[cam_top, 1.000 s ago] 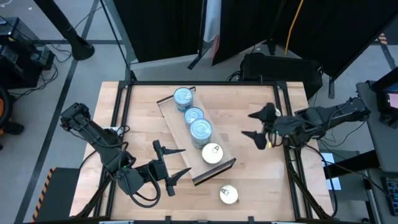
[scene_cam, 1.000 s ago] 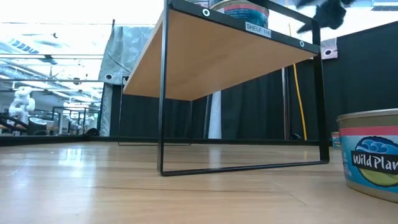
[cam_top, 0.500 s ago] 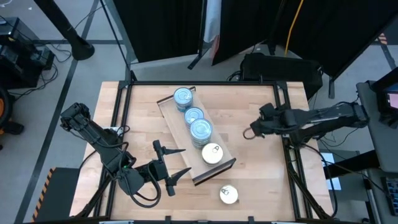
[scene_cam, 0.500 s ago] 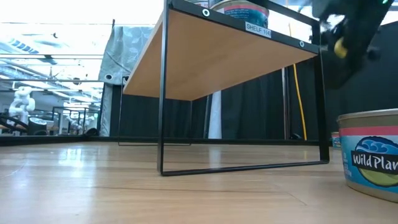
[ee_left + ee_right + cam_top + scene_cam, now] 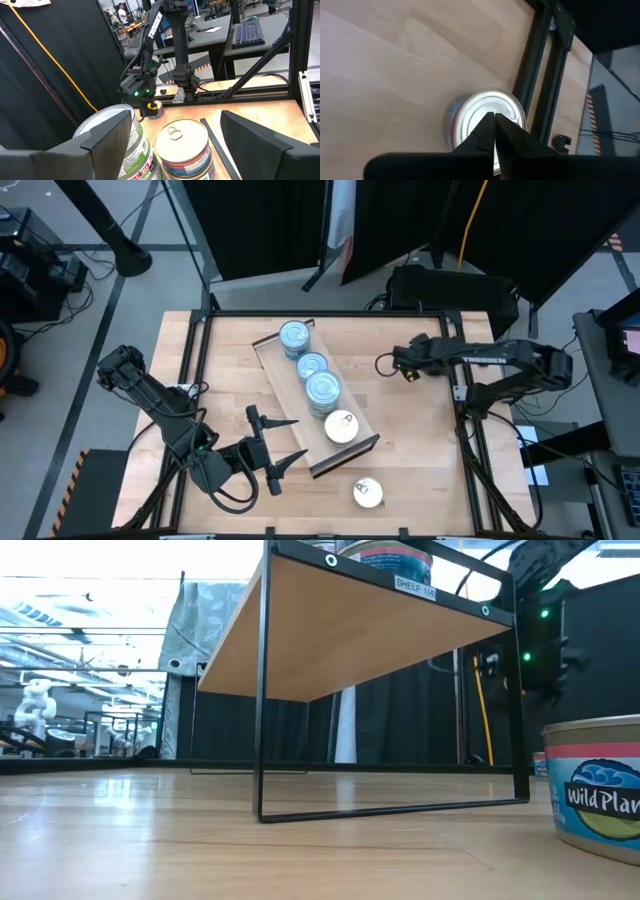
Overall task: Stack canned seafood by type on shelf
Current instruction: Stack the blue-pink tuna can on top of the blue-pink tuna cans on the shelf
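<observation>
Tins in a row on the shelf, two silvery tins loose on the desk

The canned seafood [image 5: 311,367] sits along the slanted shelf [image 5: 372,442]: three blue-topped stacks toward the far end, a silvery pull-tab tin [image 5: 342,426] at the near end, and another silvery tin [image 5: 367,493] on the desk [image 5: 230,350] just beyond the shelf's near lip. These tins look rigid, fairly heavy for their size and smooth-walled, so I would grasp across the round side wall, not the flat lid. The right gripper [image 5: 430,357], fingers together and empty, hangs over the desk right of the shelf. The left gripper [image 5: 282,443] waits, fingers apart, near the shelf's near-left side.
</observation>
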Available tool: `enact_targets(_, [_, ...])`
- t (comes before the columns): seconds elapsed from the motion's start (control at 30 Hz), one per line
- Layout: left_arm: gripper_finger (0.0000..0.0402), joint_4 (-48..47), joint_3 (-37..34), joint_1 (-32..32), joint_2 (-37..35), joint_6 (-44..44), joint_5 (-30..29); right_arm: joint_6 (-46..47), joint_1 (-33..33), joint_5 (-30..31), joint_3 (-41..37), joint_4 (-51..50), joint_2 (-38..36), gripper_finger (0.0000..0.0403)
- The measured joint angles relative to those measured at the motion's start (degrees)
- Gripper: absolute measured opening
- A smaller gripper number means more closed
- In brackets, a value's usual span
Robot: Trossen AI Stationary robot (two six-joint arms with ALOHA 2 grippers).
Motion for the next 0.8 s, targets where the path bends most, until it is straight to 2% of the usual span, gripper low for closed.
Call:
enact_targets(0.27, [0.0306, -0.5, 0.0, 0.0, 0.0, 0.2, 0.1, 0.5, -1.5, 0.6, -0.8, 1.5, 5.9, 0.0000])
enact_targets(0.47, [0.0306, -1.3, 0.0, 0.0, 0.0, 0.2, 0.2, -0.2, -1.4, -2.1, -4.6, 8.6, 7.1, 0.0000])
enact_targets(0.8, [0.0306, -1.3, 0.0, 0.0, 0.0, 0.2, 0.3, -0.3, -0.5, -0.9, -6.1, 12.4, 7.3, 0.0000])
